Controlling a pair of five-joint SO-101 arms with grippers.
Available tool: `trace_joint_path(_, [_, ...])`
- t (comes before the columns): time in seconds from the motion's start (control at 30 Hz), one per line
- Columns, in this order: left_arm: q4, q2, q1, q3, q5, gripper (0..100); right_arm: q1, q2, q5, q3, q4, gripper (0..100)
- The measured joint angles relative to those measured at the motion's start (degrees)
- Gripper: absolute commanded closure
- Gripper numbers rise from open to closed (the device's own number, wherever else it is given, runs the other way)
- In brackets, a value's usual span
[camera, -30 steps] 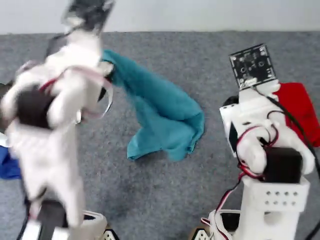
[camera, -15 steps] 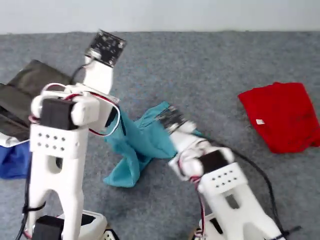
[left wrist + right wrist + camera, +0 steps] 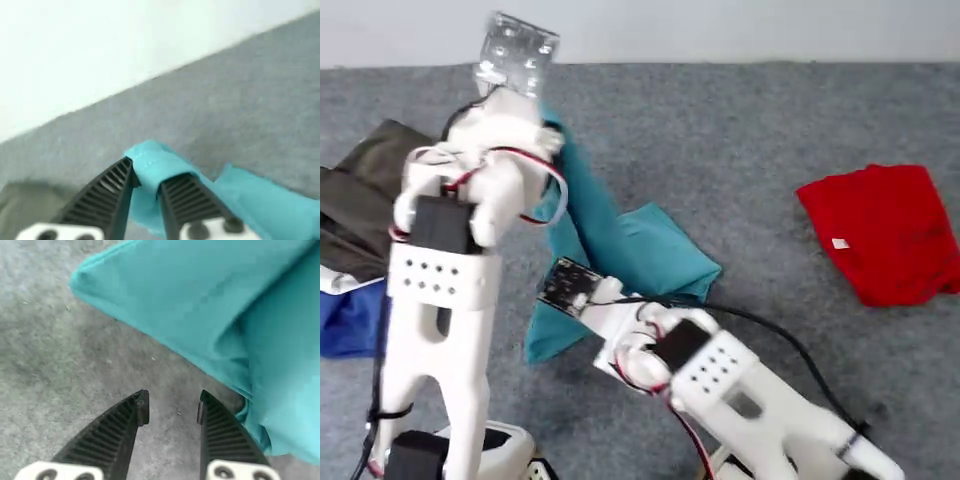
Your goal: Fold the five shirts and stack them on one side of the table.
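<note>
A teal shirt (image 3: 630,250) hangs from my left gripper (image 3: 146,176), which is shut on a bunched fold of it above the table's far left. Its lower part lies crumpled on the grey table (image 3: 770,130). My right gripper (image 3: 172,402) is open just above the table, beside the teal shirt's (image 3: 210,305) near edge, with nothing between its fingers. The right arm (image 3: 670,350) stretches from the front across to the shirt's lower left. A red shirt (image 3: 885,230) lies flat at the right. A dark shirt (image 3: 360,195) and a blue shirt (image 3: 348,320) lie at the left edge.
The left arm's white body (image 3: 440,280) stands tall at the front left, in front of the dark and blue shirts. Bare grey table stretches between the teal shirt and the red one. A pale wall (image 3: 720,30) runs along the far edge.
The left gripper lowered the teal shirt slightly. The right arm swung from the right side across to the shirt's near left edge.
</note>
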Motion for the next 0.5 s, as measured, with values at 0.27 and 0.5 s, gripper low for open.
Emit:
trace_joint_path(0.27, [11.3, 3.1, 20.0, -19.9, 0.0, 99, 13.5, 8.4, 2.5, -1.9, -0.1, 82.7])
trace_joint_path(0.5, [13.6, 18.9, 25.9, -53.7, 0.0, 99, 42.5, 1.4, 4.9, -1.9, -0.3, 82.7])
